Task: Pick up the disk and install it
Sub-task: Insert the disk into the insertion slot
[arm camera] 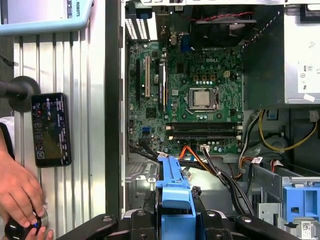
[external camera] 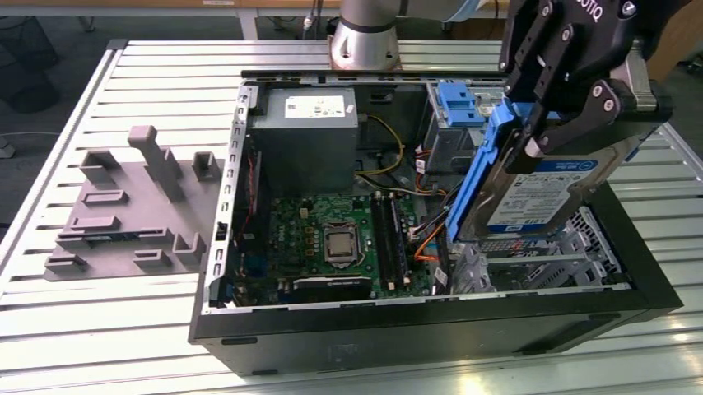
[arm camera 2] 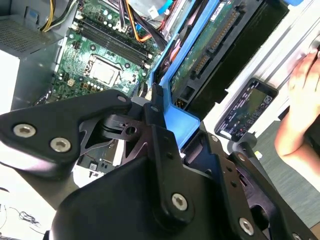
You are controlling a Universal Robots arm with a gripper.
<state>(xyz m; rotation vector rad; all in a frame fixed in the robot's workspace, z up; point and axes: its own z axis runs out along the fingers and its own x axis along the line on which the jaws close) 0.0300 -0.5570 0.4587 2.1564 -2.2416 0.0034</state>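
One claw (external camera: 561, 136) slants down over the open computer case (external camera: 439, 333), clamped on the disk (external camera: 544, 193). The disk hangs steeply tilted above the silver drive cage (external camera: 549, 263), beside the motherboard (external camera: 329, 239).

A pale slatted metal table (external camera: 66, 329) stands on dark floor (external camera: 28, 115), a wooden worktop (external camera: 132, 3) behind it

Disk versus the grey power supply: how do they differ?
The disk hangs steeply tilted in the claw over the case; the power supply sits flat inside it. The disk is smaller, with blue side rails and a white-and-blue label; the power supply is grey with a small white sticker. Both are rectangular and metal.
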